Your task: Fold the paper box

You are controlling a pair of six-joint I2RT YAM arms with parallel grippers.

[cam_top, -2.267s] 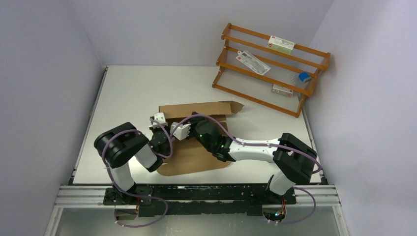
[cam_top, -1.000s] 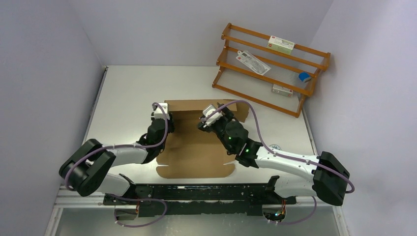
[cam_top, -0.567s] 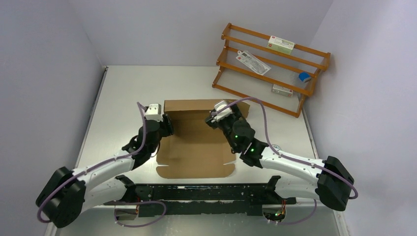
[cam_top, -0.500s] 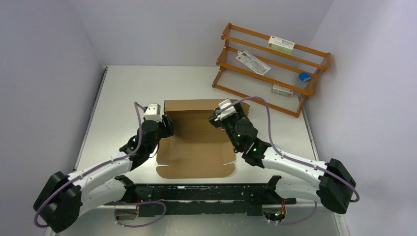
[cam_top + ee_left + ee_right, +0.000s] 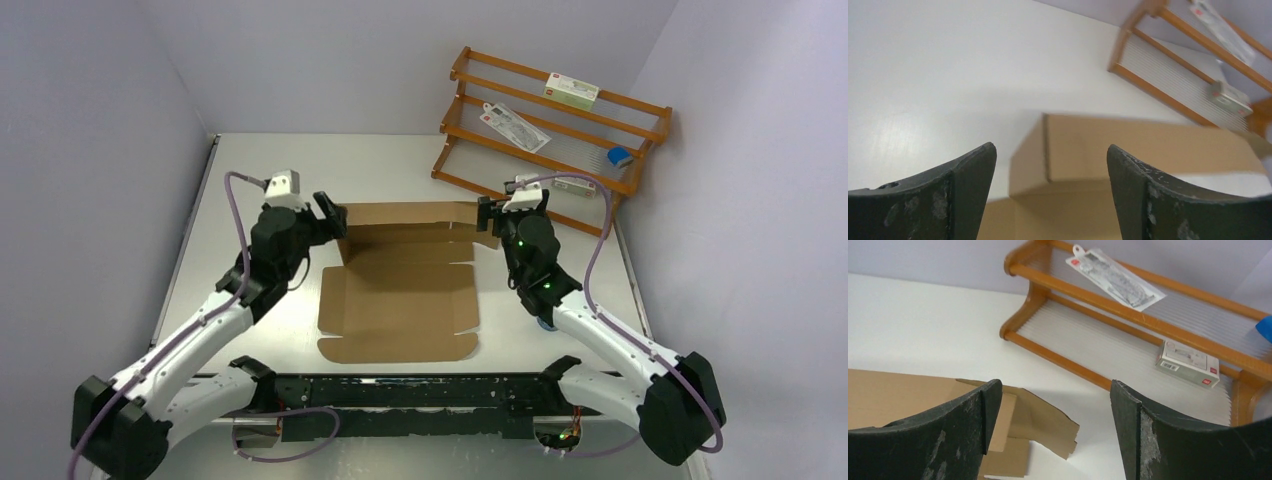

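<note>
- The paper box [image 5: 400, 300] lies in the middle of the table [image 5: 260, 180], between the two arms. Most of the sheet is flat, and only the far panel stands upright, with a short flap at each of its ends
- The left gripper [image 5: 328, 214] hangs just beside the far left corner of the box. Its jaws are wide apart and nothing is between them
- The right gripper [image 5: 489, 212] hangs at the far right corner, also spread wide and holding nothing. The corner flap below it looks bent outward and a little ragged
- The step in hand seems to be the folding of the corner flaps and side walls. I think each gripper should take its flap close to the crease and not at the free tip, so that the cardboard bends on the line
- It is better to fold both corners together, otherwise the far panel may fall back. The sheet is light and may slide on the smooth table, so the push should go downward into the base
- The box has nothing inside
- The wooden rack [image 5: 455, 135] stands at the far right, close behind the far right corner of the box. There is a white carton [image 5: 571, 92] on the top shelf, a flat printed packet [image 5: 516, 126] lower, a small blue item [image 5: 620, 156] at the right end, and a small white carton [image 5: 574, 183] on the lowest shelf
</note>
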